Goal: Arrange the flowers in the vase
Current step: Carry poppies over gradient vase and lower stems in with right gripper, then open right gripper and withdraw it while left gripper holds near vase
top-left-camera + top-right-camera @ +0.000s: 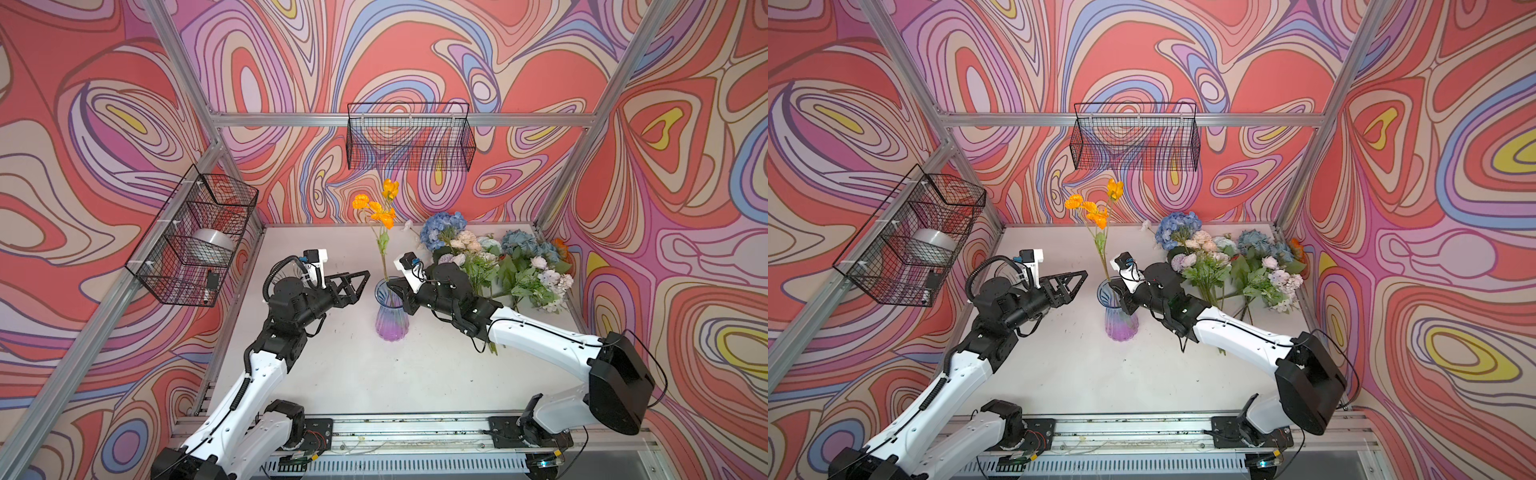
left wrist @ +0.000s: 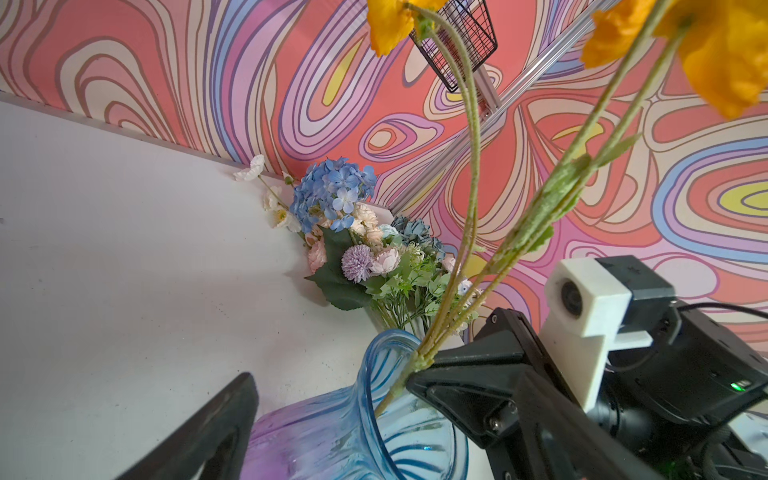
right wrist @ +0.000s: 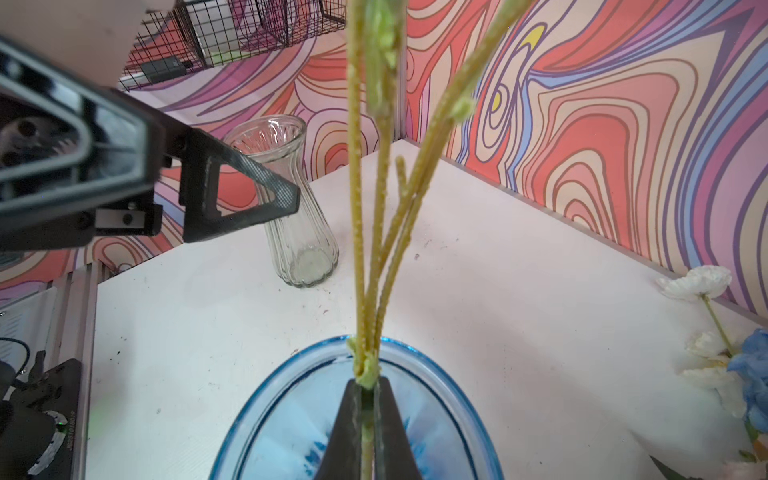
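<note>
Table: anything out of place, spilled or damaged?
Nothing spilled or broken. A clear glass vase stands empty, seen best in the right wrist view. A white poppy lies at the left edge of the flower pile, by the back wall. The orange poppy stands in the blue vase, right gripper shut on its stem.

Table (image 1: 353, 374) before the vase (image 1: 390, 320) lies bare; flowers (image 1: 498, 262) crowd far right.

no clearly readable text or labels
</note>
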Available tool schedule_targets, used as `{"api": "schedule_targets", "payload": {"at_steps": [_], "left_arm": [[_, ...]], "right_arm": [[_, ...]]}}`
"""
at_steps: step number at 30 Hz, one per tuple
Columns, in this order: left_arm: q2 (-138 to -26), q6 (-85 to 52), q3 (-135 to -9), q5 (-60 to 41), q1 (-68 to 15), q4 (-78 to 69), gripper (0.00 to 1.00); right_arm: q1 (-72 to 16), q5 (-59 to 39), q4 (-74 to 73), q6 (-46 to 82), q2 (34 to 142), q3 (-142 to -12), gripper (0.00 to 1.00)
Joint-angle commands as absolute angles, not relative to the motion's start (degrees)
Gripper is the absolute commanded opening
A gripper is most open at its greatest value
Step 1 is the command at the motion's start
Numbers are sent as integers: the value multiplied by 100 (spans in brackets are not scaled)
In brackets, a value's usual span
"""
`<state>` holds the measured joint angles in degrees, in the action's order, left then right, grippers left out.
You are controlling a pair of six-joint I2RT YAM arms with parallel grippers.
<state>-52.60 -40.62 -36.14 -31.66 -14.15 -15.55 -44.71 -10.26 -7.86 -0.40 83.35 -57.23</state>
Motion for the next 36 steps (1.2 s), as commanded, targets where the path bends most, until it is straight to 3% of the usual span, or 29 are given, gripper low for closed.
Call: {"api": "schedule_targets", "payload": {"at_steps": [1, 12, 16, 26, 31, 36], "left_arm": [[-5290, -4116, -3596, -3348, -1384, -1836, 100], [-5317, -4207, -3537, -3381, -1404, -1907, 100], [-5313, -4210, -3507, -3381, -1437, -1907, 100], [-5259, -3921, -3517, -3074, -1826, -1768, 100], [-5411, -3727, -3625, -2963, -2067, -1748, 100], [-5523, -3778, -3605, -2817, -2138, -1750, 100]], "right_arm": [[-4515, -932, -221, -137, 8184, -5896, 2], [-4512, -793, -20, 98, 7859, -5932, 41], [-4507, -562, 123, 225, 7648, -5930, 44], [-4197, 1185, 881, 829, 7145, -5607, 57], [-3400, 939, 1581, 1426, 7403, -5648, 57], [-2718, 982, 2409, 1859, 7730, -5670, 50]]}}
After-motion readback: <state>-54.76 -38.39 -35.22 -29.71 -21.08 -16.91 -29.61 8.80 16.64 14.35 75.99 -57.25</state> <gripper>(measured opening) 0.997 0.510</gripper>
